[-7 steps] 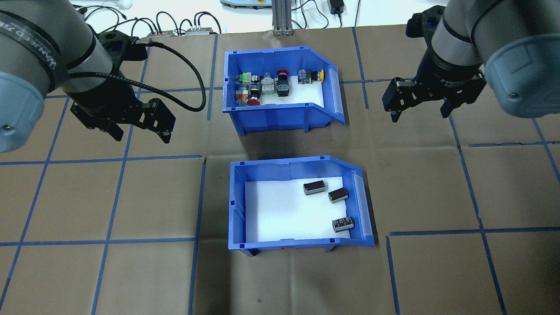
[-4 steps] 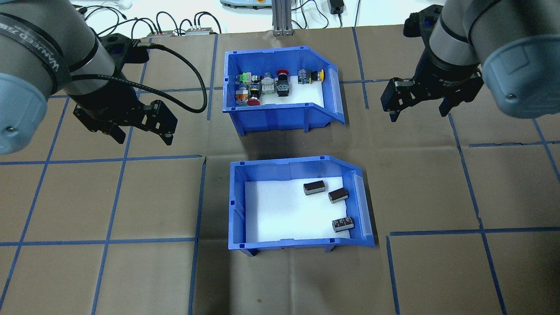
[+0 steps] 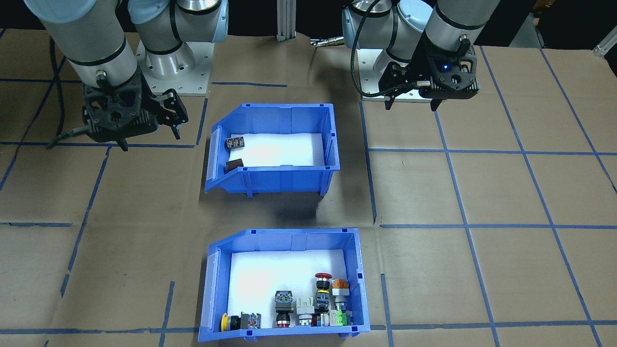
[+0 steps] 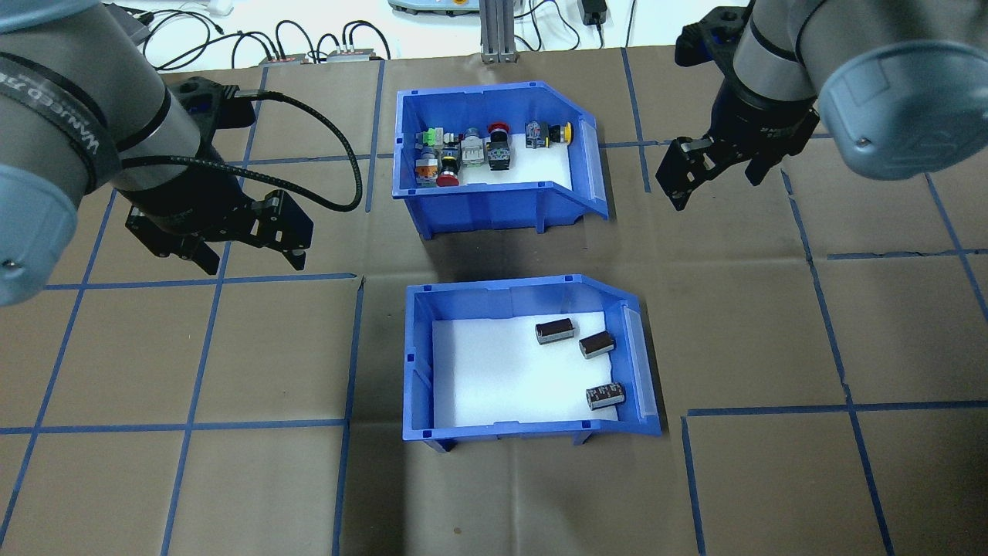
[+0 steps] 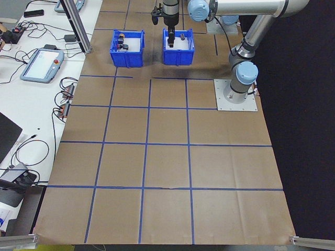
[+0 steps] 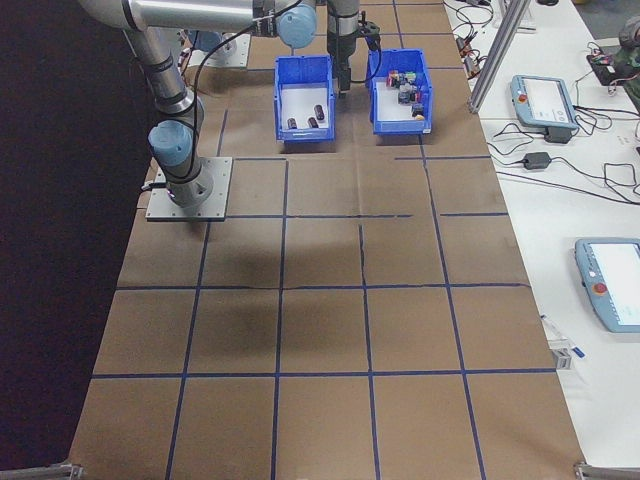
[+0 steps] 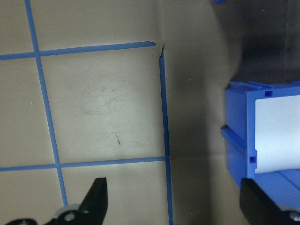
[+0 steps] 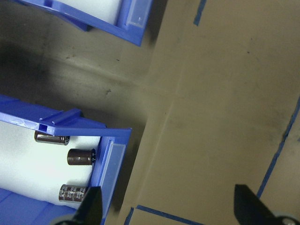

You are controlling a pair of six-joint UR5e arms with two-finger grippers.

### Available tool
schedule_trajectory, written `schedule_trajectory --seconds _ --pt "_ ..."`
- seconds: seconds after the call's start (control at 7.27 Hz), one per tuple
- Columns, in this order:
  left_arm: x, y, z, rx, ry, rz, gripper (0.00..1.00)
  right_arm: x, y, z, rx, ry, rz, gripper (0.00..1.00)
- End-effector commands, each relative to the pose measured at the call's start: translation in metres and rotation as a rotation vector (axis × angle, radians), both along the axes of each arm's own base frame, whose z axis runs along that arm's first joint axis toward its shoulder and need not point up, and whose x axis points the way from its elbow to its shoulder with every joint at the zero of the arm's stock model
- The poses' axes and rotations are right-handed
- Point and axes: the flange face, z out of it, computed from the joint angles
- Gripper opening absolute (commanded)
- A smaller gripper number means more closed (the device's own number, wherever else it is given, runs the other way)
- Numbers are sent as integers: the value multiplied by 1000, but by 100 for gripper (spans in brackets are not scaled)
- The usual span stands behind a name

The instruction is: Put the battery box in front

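Note:
The battery box (image 4: 417, 363) is a blue bin with a white foam floor and three dark-brown cylinders (image 4: 555, 330) near its sloped lip. It stands on the table, on the robot's side of a like bin, and also shows in the front-facing view as the battery box (image 3: 270, 179). My left gripper (image 4: 253, 261) hangs open to the box's left, apart from it; its wrist view shows the box's corner (image 7: 239, 136). My right gripper (image 4: 715, 190) hangs open beyond the box's right side, with nothing between its fingers. The right wrist view shows the box's lip (image 8: 115, 143).
A second blue bin (image 4: 494, 205) with colourful push-buttons and switches stands just beyond the battery box. Brown paper with blue tape lines covers the table. Cables (image 4: 309, 46) and an aluminium post (image 4: 498, 31) sit at the far edge.
My right gripper has moved left toward the bins and turned. My left gripper has shifted a little nearer the robot. Both bins stayed where they were.

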Motion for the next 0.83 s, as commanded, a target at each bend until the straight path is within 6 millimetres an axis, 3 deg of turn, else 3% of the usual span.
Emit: schedule_trajectory --seconds 0.0,0.28,0.41,0.69 --pt "-5 28 -20 24 -26 430 99 27 -40 -5 -4 -16 238 100" --pt "-22 39 -22 71 109 652 99 67 -77 -8 -23 -14 514 100" --pt "-26 43 -31 85 103 773 99 98 -90 -16 -21 -14 618 100" --pt "-72 59 -47 -2 139 886 99 164 -109 -26 -39 -12 738 100"
